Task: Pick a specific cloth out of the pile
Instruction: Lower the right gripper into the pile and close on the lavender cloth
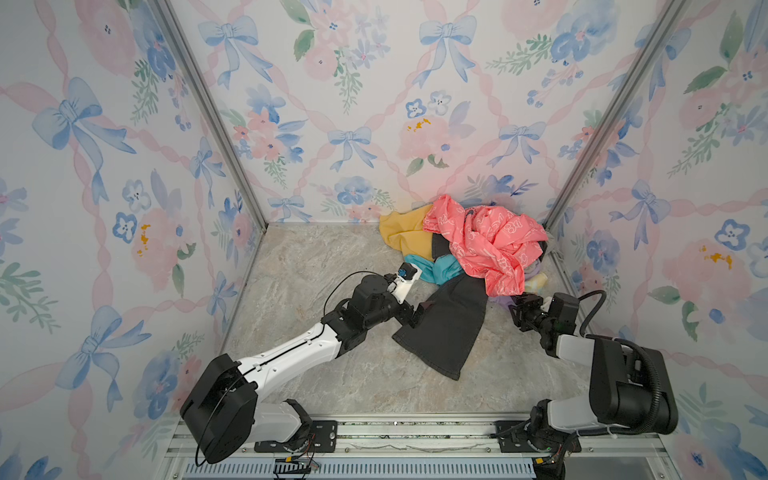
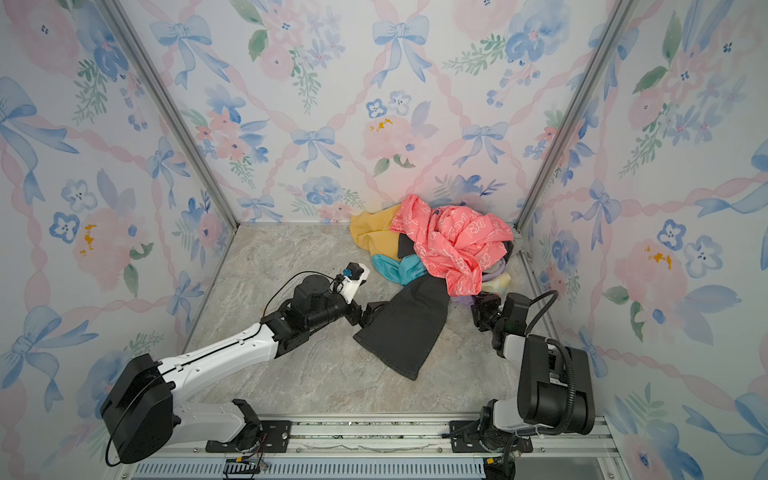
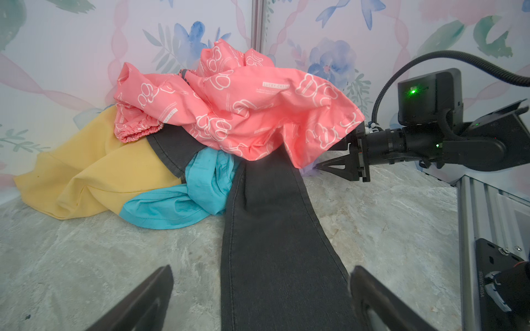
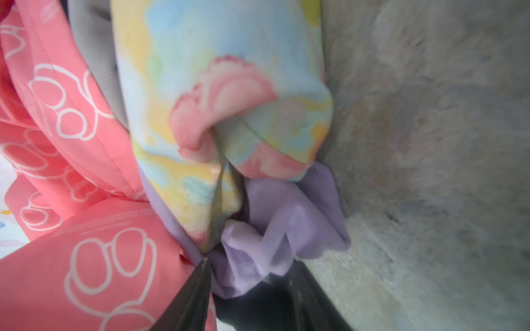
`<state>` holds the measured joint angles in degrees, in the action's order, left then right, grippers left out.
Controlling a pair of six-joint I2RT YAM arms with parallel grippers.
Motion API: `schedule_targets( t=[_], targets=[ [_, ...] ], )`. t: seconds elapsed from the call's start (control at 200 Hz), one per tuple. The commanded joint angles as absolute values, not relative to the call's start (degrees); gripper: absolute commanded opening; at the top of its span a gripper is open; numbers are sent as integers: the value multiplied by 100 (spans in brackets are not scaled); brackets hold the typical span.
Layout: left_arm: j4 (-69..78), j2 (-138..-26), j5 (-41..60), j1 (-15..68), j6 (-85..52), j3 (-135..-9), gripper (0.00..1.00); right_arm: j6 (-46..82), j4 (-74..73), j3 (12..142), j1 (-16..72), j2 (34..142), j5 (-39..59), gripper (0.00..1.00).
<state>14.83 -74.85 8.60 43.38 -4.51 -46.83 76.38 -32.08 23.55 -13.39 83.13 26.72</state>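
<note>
Spread wide, the fingers [image 3: 149, 298] of the left gripper [image 1: 417, 314] are well above the stone-look tabletop [image 1: 316, 270]. One is on each side of a dark grey trouser leg [image 1: 449, 328] that runs out of the pile [image 1: 478, 245] toward the front. Over on the right, the right gripper [image 4: 252, 263] reaches into the pile's near edge. Its two dark fingers [image 4: 195, 292] stand either side of a bunched fold of the lavender cloth [image 4: 286, 217]. Fabric touches both, but I cannot tell whether they have it pinched. That cloth is mostly buried, and only a small purple patch shows in both top views. It lies on the tabletop under the hanging hem of the coral-pink printed cloth [image 1: 490, 241], just beside the pale yellow pastel cloth [image 4: 223, 86]. A mustard cloth [image 1: 405, 232] and a teal cloth [image 1: 440, 268] lie on the pile's left side.
</note>
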Motion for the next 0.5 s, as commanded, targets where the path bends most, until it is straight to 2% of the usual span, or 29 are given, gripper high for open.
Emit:
schedule_targets(
  t=[0.0, 0.295, 0.495],
  targets=[
    [1406, -7409, 911, 4342, -472, -4744, 98, 7720, -3434, 2274, -1284, 8482, 2531, 48],
    [1438, -7373, 940, 4342, -500, -4720, 98, 8021, -4185, 2230, -1200, 9112, 2431, 43],
    [1441, -7394, 903, 4342, -492, -4719, 98, 8029, -4317, 2232, -1097, 9211, 2120, 34]
  ],
)
